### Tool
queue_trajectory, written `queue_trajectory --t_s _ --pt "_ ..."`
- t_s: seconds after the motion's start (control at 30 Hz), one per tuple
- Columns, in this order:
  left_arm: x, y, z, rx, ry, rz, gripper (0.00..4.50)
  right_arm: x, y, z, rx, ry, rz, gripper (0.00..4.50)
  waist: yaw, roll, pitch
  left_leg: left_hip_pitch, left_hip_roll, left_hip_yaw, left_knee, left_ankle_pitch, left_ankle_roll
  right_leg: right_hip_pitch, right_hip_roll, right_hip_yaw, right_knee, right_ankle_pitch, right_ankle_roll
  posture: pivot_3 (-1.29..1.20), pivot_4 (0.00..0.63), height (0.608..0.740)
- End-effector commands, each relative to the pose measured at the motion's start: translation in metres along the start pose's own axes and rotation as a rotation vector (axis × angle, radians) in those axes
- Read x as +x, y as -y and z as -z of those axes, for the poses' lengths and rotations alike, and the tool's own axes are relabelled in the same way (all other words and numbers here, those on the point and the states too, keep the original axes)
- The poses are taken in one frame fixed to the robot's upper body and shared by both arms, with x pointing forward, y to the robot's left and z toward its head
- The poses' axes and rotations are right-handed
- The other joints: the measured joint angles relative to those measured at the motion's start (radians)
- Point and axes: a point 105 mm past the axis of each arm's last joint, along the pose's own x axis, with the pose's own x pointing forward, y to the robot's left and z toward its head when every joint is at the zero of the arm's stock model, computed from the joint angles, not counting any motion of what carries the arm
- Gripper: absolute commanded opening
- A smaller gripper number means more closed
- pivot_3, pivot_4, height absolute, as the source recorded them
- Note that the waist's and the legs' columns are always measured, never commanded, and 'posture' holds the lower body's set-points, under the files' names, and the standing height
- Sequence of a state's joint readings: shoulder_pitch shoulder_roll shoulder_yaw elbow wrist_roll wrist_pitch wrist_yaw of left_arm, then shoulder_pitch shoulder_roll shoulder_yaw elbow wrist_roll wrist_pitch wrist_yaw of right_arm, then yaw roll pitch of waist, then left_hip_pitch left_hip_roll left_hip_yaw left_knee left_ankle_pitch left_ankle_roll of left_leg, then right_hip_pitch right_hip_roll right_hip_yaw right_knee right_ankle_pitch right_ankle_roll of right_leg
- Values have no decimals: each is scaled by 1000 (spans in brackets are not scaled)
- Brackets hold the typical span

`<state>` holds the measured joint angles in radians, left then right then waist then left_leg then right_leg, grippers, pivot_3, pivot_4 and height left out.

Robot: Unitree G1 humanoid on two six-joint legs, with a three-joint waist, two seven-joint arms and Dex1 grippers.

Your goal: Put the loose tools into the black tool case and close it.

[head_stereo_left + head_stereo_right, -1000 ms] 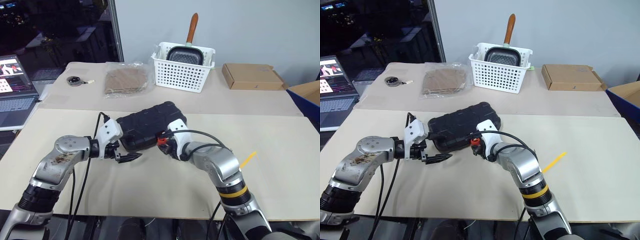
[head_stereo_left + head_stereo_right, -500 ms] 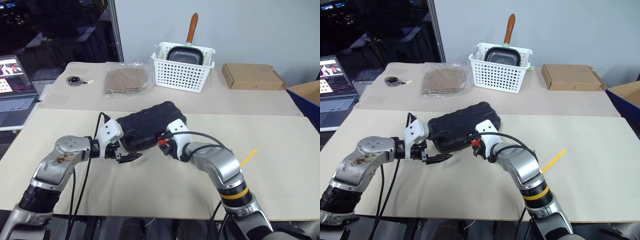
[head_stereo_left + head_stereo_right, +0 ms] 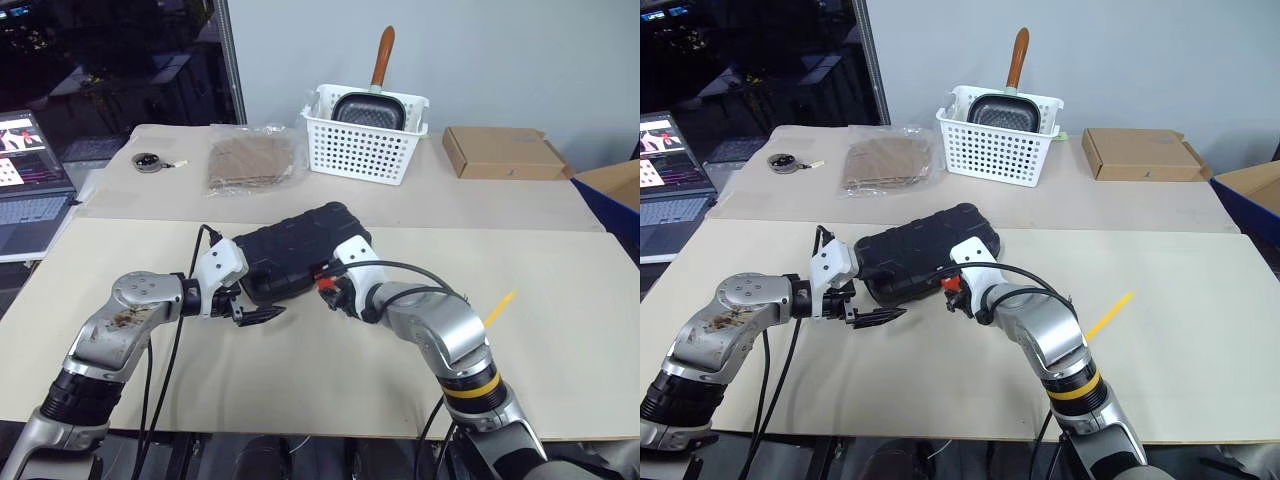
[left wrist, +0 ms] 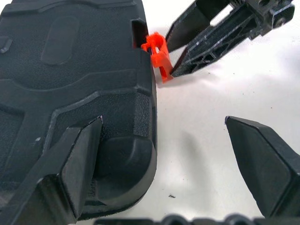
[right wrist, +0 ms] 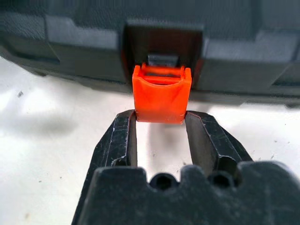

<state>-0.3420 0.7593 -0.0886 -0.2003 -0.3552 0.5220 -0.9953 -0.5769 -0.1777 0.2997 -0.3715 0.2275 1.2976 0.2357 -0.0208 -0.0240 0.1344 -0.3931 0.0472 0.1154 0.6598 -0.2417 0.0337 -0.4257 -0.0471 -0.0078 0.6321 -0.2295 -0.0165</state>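
The pale beige tabletop carried the black moulded plastic tool case, which lay shut and skewed near the table's middle, its ribbed lid up. Behind it stood a white lattice plastic basket holding a dark square pan with a brown wooden handle; a flat brown cardboard box lay to the basket's right, and a clear plastic bag of brown sheets to its left. An open laptop sat at the far left edge, and a small yellow strip stuck out from the right arm.

The right gripper met the case's near long edge, its two black fingers closed on the sides of the small orange plastic latch, which projected from a notch in the case rim. The left gripper stood at the case's left corner with its jaws spread wide and gripping nothing: one finger rested against the rounded corner, the other over bare table just beside it.

No brand, label or legible writing appeared on the case or latch; the laptop screen's content was too small to read.
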Motion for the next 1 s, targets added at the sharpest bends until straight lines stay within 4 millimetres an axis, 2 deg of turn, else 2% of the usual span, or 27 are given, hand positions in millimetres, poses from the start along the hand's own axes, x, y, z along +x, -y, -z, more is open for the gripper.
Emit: queue_trajectory --t_s 0.03,0.23,0.5,0.53,0.6,0.7,0.77,0.8,0.87,1.0 --pt "5 8 10 -33 -29 44 4500 -10 -8 -29 -45 119 -20 1263 -1 0 0 0 0 0 0 0 0 0 0 0 0 0 0 0 150 740" --pt "5 9 10 -35 -29 44 4500 -11 -9 -28 -53 117 -25 1263 -2 0 0 0 0 0 0 0 0 0 0 0 0 0 0 0 150 740" --pt "7 9 10 -33 -25 48 4500 3 -7 -28 16 107 -50 1263 -10 0 0 0 0 0 0 0 0 0 0 0 0 0 0 0 150 740" --pt "7 9 10 -33 -25 47 4500 4 -6 -28 18 108 -52 1763 -11 0 0 0 0 0 0 0 0 0 0 0 0 0 0 0 150 740" --pt "7 9 10 -33 -25 47 4500 4 -4 -28 14 112 -57 2483 -13 0 0 0 0 0 0 0 0 0 0 0 0 0 0 0 150 740" --pt "8 10 10 -35 -24 45 4500 0 -2 -27 3 116 -70 3362 -13 0 0 0 0 0 0 0 0 0 0 0 0 0 0 0 150 740" --pt "8 9 9 -36 -22 44 4500 -10 -1 -21 -6 102 -105 3362 -13 0 0 0 0 0 0 0 0 0 0 0 0 0 0 0 150 740" --pt "8 9 9 -36 -22 43 4500 -14 1 -18 -12 91 -116 3195 -12 0 0 0 0 0 0 0 0 0 0 0 0 0 0 0 150 740" --pt "8 9 9 -37 -21 43 4500 -20 3 -12 -17 70 -130 2697 -8 0 0 0 0 0 0 0 0 1 -1 0 -1 0 0 0 150 740" --pt "9 8 9 -38 -20 42 4500 -23 7 -3 -7 36 -131 1270 -3 0 0 0 0 0 0 -1 0 0 0 0 -1 0 0 0 150 740"
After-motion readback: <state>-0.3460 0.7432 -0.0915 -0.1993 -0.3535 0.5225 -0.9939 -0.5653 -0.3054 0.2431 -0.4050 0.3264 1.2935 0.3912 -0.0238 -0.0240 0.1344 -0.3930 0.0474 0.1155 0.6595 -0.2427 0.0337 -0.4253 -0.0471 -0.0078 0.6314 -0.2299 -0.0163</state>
